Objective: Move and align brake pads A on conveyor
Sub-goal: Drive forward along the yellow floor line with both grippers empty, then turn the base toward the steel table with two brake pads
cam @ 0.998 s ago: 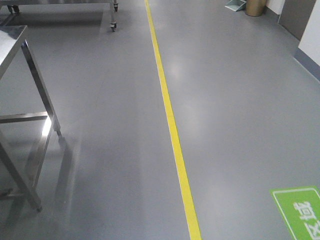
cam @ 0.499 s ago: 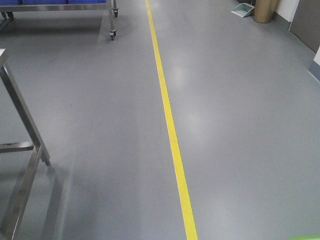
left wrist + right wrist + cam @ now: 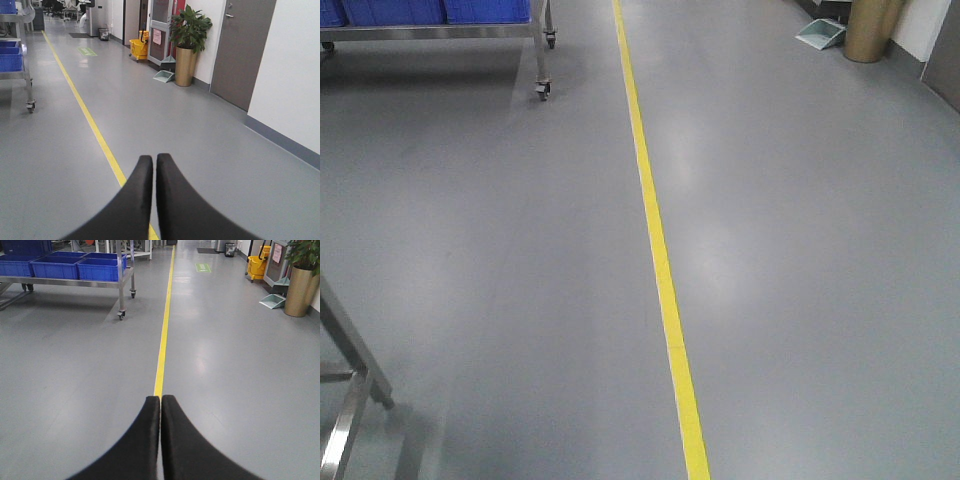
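The brake pads A and the conveyor are out of view in every frame. My left gripper (image 3: 154,158) is shut with nothing between its black fingers, held above the grey floor beside the yellow floor line (image 3: 95,129). My right gripper (image 3: 161,399) is also shut and empty, pointing along the same yellow line (image 3: 163,335). Neither gripper shows in the front view, which holds mostly floor and the yellow line (image 3: 657,250).
A steel trolley (image 3: 121,280) with blue crates (image 3: 102,268) stands at the left, its castor (image 3: 542,92) showing in the front view. A steel table leg (image 3: 350,390) is at bottom left. A potted plant (image 3: 187,47), dustpan (image 3: 163,76), yellow mop bucket (image 3: 138,48) and door (image 3: 240,50) line the right wall.
The view has rolled forward along the yellow line: the steel table slid down and out at the left, the green floor marking left the frame, and the trolley with blue crates came closer.
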Robot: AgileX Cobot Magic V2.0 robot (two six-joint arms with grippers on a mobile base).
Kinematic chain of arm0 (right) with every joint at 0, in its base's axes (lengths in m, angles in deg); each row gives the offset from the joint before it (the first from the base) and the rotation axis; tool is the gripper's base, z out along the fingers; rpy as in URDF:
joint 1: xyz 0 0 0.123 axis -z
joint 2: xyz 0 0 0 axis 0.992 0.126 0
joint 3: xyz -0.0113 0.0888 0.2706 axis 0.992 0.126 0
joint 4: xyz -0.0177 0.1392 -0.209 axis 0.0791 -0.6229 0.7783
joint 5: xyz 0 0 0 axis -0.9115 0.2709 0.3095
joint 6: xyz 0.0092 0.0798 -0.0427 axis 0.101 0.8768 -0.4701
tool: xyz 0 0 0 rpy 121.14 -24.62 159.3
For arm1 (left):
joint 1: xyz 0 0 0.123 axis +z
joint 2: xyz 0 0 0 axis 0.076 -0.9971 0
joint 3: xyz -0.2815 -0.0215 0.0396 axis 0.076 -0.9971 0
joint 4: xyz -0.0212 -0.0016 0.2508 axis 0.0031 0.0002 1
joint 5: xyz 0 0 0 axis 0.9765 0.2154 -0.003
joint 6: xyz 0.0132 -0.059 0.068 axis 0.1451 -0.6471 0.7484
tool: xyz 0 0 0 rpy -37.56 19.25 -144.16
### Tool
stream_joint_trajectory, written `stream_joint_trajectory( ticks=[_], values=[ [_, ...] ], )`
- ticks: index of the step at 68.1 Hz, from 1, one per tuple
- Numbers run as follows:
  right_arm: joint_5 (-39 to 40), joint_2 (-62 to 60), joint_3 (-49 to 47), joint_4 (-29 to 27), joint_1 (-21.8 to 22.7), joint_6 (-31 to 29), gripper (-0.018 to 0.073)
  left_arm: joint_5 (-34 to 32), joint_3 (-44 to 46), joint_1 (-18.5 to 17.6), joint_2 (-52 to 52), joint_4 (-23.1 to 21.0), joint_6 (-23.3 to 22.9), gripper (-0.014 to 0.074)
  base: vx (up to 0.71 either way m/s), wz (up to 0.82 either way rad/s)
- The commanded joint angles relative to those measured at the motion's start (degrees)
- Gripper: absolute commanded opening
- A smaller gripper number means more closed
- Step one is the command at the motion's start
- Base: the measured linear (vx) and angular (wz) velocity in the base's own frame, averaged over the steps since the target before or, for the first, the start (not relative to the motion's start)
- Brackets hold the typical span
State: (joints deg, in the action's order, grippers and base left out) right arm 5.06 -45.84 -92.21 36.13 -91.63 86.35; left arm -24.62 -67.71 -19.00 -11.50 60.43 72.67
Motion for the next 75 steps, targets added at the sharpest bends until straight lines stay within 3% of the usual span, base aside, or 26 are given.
stream_joint_trajectory(
  ticks=[1,75],
  values=[
    [4.3,0.4,-1.6,0.4,0.3,-0.4,-0.0003,-3.9,1.5,-0.3,-0.4,-0.4,0.0,-0.0007,0.51,0.02],
    [4.4,0.4,-1.6,0.4,0.3,-0.4,-0.0003,-3.9,1.5,-0.3,-0.4,-0.4,0.0,-0.0007,0.42,0.04]
  ],
)
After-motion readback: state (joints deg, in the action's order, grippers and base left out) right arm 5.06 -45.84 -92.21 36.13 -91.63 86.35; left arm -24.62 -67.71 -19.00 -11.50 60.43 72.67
